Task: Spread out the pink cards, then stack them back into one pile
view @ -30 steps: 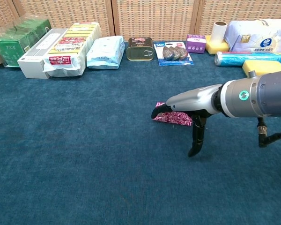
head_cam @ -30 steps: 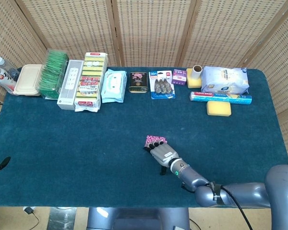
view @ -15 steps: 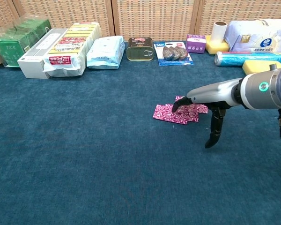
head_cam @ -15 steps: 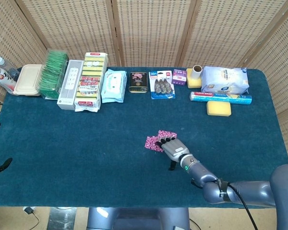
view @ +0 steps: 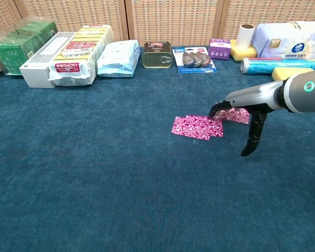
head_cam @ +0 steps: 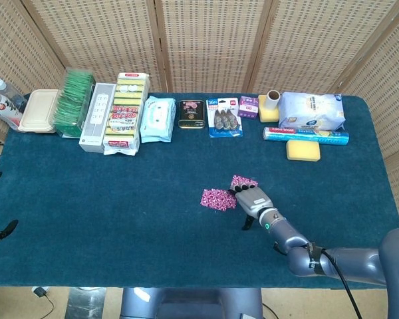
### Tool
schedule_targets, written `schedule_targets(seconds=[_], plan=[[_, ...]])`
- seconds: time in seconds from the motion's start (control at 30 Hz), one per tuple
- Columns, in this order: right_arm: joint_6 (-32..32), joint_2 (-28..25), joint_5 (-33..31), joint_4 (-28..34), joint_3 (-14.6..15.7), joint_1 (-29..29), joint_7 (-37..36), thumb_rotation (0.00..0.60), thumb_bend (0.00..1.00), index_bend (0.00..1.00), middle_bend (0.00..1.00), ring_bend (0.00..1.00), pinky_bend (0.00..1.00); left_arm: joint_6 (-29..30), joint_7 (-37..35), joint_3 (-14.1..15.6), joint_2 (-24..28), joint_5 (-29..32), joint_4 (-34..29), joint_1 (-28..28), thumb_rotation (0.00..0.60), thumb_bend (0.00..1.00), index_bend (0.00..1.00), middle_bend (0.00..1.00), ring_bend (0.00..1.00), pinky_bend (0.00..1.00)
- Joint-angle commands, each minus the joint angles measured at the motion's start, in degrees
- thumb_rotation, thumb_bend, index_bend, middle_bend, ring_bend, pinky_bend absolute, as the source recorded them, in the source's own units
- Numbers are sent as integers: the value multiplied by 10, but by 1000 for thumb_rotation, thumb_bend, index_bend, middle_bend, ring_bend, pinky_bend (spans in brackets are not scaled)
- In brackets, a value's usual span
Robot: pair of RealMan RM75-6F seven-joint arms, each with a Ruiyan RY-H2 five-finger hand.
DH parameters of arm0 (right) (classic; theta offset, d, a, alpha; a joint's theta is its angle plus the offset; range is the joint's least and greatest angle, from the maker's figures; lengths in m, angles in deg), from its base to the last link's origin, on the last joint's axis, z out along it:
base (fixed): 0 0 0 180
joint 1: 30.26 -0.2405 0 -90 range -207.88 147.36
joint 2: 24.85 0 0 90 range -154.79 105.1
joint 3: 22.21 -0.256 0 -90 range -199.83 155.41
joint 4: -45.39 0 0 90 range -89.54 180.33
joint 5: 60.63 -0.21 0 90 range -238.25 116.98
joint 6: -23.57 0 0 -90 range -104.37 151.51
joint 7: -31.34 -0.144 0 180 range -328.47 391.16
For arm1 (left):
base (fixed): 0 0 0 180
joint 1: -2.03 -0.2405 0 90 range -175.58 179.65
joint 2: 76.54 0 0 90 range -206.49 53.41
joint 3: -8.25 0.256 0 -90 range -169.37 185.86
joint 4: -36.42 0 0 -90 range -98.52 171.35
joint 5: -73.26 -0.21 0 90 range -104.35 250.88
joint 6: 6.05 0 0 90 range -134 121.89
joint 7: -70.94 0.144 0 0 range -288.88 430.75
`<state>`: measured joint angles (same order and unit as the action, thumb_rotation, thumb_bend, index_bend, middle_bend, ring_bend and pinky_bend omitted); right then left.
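Fingertips (view: 215, 111) of the right hand (head_cam: 254, 199) are pressed flat on the pink cards (view: 198, 127), at the near edge of the far-right card; nothing is clamped. The fingers are held close together and extended, with the thumb hanging down clear of the cloth.

The cards are seen fanned on the blue table cloth (head_cam: 106, 199), near the middle of the table: a lower-left group, and one card (view: 236, 115) set off to the upper right, mostly under the hand in the head view. How many cards lie in the left group cannot be told.

Step judged: spreading, partly done.

Next move, as judged: either one more sideways drag for the overlapped cards, or the far card is to be slid back onto the rest. Light downward pressure is called for, so only the top card shifts.

Left hand seen only at the left edge of the head view.
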<state>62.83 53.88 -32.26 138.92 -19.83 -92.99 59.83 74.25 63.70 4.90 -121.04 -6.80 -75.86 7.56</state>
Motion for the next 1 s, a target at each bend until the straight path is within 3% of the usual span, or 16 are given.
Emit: schedule_targets(seconds=[0.03,0.47,0.77,1.0], plan=[[-2,-4,-9,-6,1,-3,-6,558,4,89,75,20,54,0,0,0,0,0,0,0,600,245,0,0,0,63],[-16,-38,-70,-23,11,-16,-28,555,9,98,76,19,59,4,-4,1,1,-4,0,-3,600,245,0,0,0,62],[-37,-108,45,100,-16,10,-78,540,8,103,98,74,78,0,2,1,-1,-1,-2,0,600,244,0,0,0,63],[-24,-81,92,119,-13,9,-75,542,9,107,99,62,79,3,15,3,-5,-2,-6,-2,600,245,0,0,0,63]])
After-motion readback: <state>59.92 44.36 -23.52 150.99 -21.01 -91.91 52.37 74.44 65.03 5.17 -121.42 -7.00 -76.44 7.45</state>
